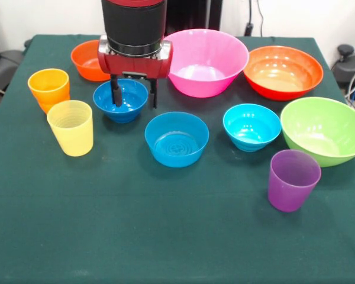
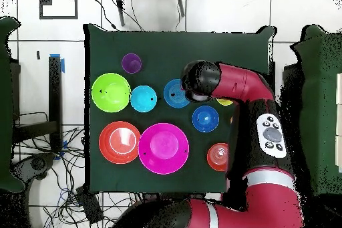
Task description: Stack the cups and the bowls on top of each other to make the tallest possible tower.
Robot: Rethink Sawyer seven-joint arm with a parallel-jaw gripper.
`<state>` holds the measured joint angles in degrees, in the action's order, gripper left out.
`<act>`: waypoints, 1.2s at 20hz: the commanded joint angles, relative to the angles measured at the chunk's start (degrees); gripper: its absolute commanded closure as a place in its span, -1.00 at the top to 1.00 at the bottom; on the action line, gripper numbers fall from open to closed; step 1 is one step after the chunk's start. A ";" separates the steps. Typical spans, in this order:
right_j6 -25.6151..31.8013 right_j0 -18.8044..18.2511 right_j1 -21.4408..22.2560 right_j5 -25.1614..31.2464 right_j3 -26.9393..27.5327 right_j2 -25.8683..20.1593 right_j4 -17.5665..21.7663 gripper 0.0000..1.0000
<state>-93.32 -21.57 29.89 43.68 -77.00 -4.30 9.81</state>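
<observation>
My gripper [image 1: 134, 94] is open and well above the table, in front of the dark blue small bowl [image 1: 125, 105]. Both fingers are outside the bowl and higher than its rim. The mid-blue small bowl [image 1: 176, 139] and the cyan small bowl [image 1: 252, 126] stand in front to the right. The orange cup [image 1: 49, 87] and yellow cup [image 1: 71, 127] stand upright at the left, and the purple cup [image 1: 293, 179] at the front right. All pieces stand singly; no tower shows. In the overhead view the arm [image 2: 220, 85] hides the gripper and part of the mid-blue bowl [image 2: 172, 95].
The small orange-red bowl [image 1: 86, 59], large pink bowl [image 1: 207, 62] and large orange-red bowl [image 1: 283, 71] line the far side. The lime green bowl [image 1: 324, 130] is at the right. The dark green table cloth [image 1: 165, 236] is bare at the front.
</observation>
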 commanded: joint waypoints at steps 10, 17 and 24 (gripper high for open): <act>14.17 -4.55 -2.83 9.44 8.06 -7.36 5.35 1.00; 15.05 -6.30 -3.21 8.44 7.34 -8.65 6.43 1.00; 13.35 -5.86 -3.15 7.32 6.41 -9.01 6.86 1.00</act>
<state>-93.32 -28.27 29.61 47.71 -70.44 -7.42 10.48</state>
